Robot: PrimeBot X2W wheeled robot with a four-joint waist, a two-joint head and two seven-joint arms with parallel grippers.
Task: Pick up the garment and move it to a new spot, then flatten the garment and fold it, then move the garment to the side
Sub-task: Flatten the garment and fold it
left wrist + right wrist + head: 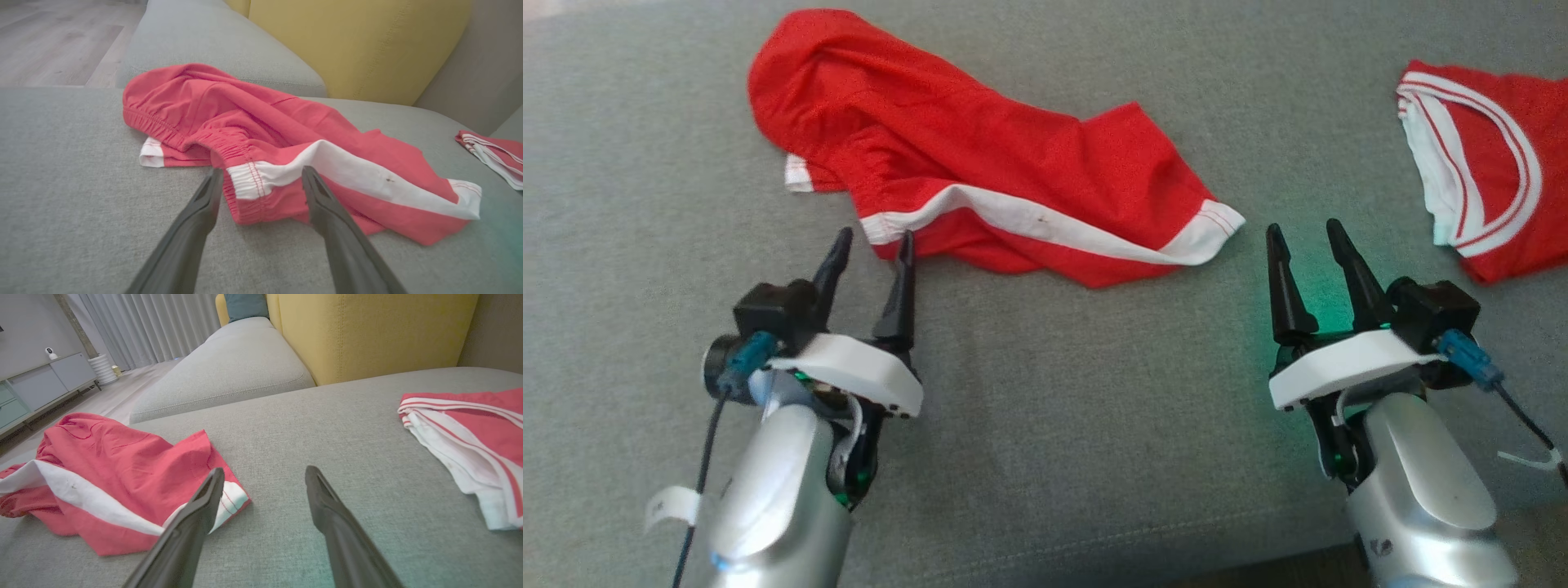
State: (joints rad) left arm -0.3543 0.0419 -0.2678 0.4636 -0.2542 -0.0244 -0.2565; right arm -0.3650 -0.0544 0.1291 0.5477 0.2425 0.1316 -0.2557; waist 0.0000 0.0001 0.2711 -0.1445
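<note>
Two garments on one grey woven sofa seat [1045, 425]: a crumpled pair of red shorts [980, 163] with a white side stripe, sprawled from the seat's far left corner toward its middle, and a folded red top [1494, 163] with white striped trim at the right edge, well apart.

Two long-fingered dark grippers poised over the near half of the seat, each spread wide and holding nothing. Left gripper [876, 238] brought up to the gathered elastic waistband [245, 179], the stripe's end framed between its fingers in the left wrist view; contact with the cloth impossible to tell. Right gripper [1303, 229] over bare seat, just beside the white leg hem [1217, 224] at the opposite end of the shorts.

Apparently placed this way to take the garment at both ends, waist and hem, so that a lift would stretch it out rather than bunch it. No lift begun, judging by the slack folds flat on the seat. Folded top probably parked at the right edge to keep the middle free for flattening.

Counted: two garments, two grippers, four fingers, one yellow back cushion [359, 45] along the far edge.
</note>
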